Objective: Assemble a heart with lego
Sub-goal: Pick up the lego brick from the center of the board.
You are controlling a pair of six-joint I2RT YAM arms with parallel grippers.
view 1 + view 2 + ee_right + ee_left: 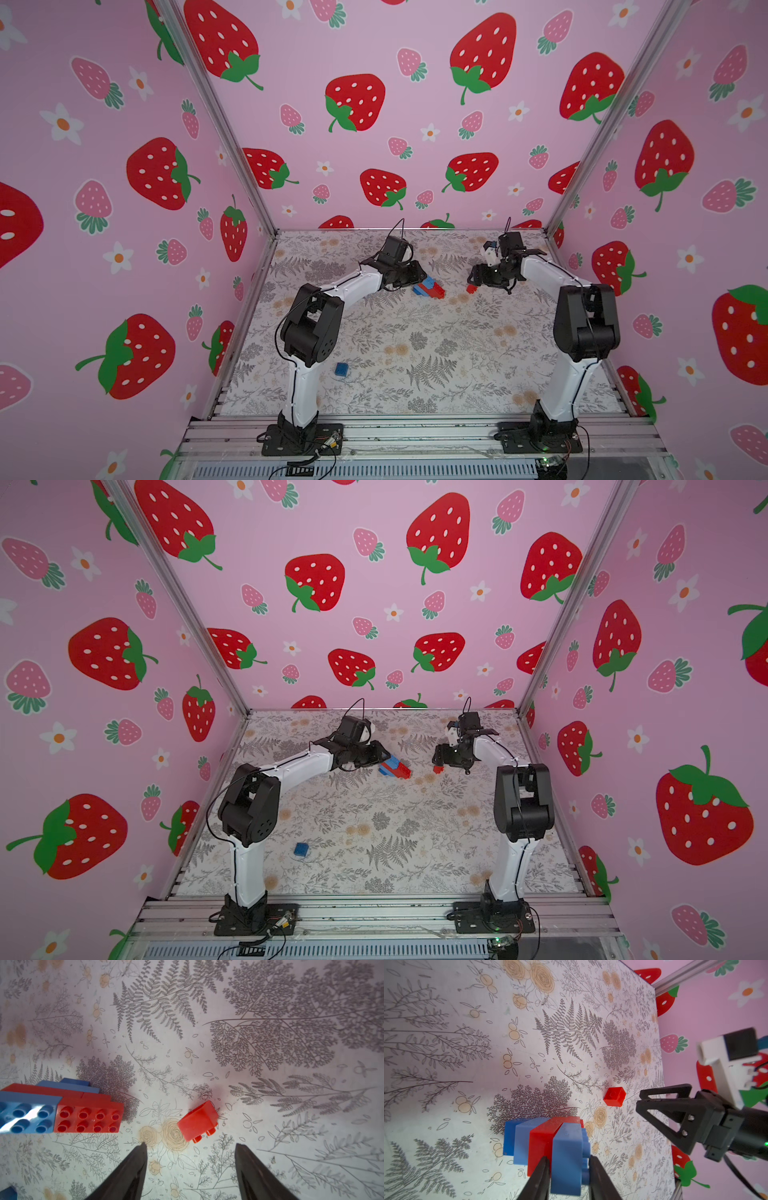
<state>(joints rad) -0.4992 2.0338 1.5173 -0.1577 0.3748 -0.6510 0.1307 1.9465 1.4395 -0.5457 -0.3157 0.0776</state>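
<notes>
The heart is a cluster of joined red and blue lego held up above the mat by my left gripper, studs facing the right arm. My left gripper is shut on its nearest blue brick, one finger on each side. A small red brick lies tipped on its side on the mat, apart from the heart. My right gripper hovers open just behind it, touching nothing. A small blue brick lies loose near the left arm's base.
The floral mat covers the table, enclosed by strawberry-print walls at the back and both sides. Aluminium rails carrying the two arm bases run along the front edge.
</notes>
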